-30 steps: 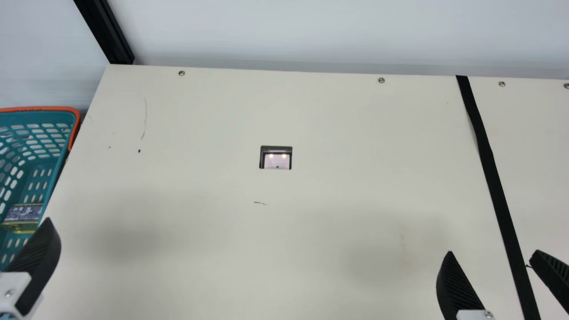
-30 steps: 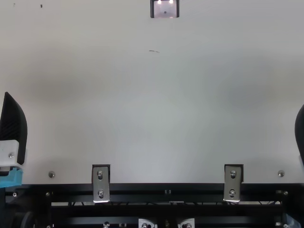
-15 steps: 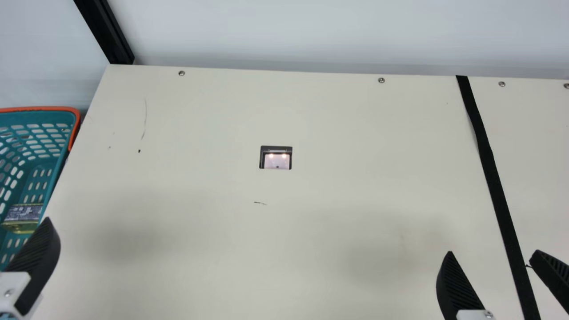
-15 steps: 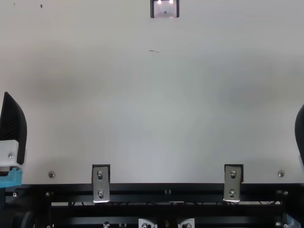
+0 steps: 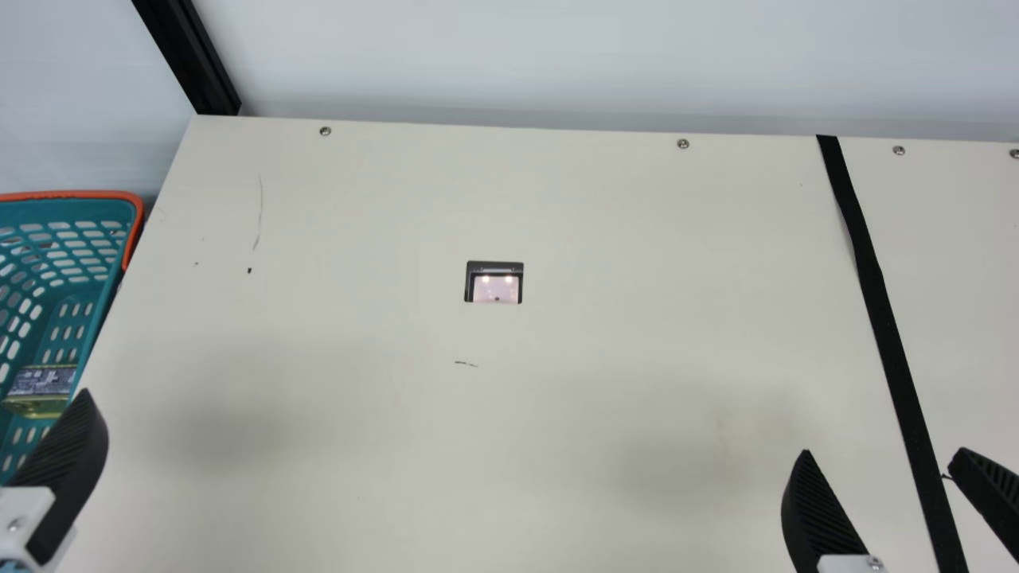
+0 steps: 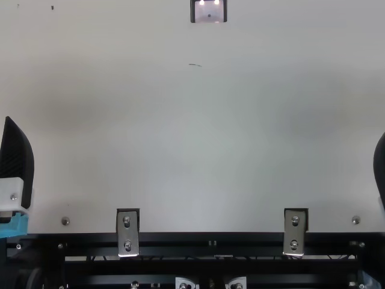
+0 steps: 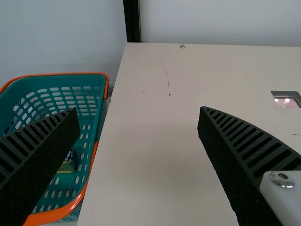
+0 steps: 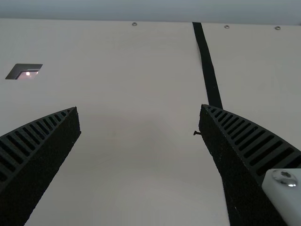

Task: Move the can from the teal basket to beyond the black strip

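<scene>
At the main view's left edge is my left gripper point(image 5: 68, 469), one finger showing beside the teal basket point(image 5: 119, 208). Inside the basket lies a dark-labelled can point(image 5: 41, 382) with a gold-green part. The left wrist view has my left gripper point(image 7: 138, 109) open and empty, the basket point(image 7: 96, 80) at left and the can point(image 7: 69, 161) partly hidden behind a finger. My right gripper point(image 5: 882, 453) stands open at the main view's lower right, the black strip point(image 5: 885, 326) passing between its fingers. In the right wrist view my right gripper point(image 8: 138, 108) holds nothing; the strip point(image 8: 207, 66) runs behind one finger.
A small rectangular cutout point(image 5: 493, 282) with lights showing in it sits mid-table. Screws line the far edge, and a black post point(image 5: 191, 60) rises behind the far left corner. Metal brackets point(image 6: 127, 232) are fixed at the near edge in the top view.
</scene>
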Motion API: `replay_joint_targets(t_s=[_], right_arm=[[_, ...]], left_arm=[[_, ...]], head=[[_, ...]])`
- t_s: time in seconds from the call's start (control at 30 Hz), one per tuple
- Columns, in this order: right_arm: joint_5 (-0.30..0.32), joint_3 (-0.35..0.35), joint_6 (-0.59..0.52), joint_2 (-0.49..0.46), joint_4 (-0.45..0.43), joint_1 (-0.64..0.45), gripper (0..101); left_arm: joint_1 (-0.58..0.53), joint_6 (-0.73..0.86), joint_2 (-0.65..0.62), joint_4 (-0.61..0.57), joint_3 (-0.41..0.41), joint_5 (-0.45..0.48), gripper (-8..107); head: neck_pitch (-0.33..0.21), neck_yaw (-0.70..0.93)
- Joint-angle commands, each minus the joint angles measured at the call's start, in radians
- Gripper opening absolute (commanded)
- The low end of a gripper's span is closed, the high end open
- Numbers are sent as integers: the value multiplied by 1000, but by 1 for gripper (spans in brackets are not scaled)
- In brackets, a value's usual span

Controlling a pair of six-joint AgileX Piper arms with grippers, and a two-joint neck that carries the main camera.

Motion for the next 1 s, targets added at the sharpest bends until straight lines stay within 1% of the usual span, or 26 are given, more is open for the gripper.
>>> replay_joint_targets(t_s=[0.0, 0.67, 0.97], right_arm=[[0, 0, 0, 0, 0, 0, 101], [0, 0, 0, 0, 0, 0, 101], [0, 0, 0, 0, 0, 0, 101]], left_arm=[[0, 0, 0, 0, 0, 0, 90], [0, 0, 0, 0, 0, 0, 90], [0, 0, 0, 0, 0, 0, 90]], head=[[-3, 6], [-4, 10], [-14, 103]])
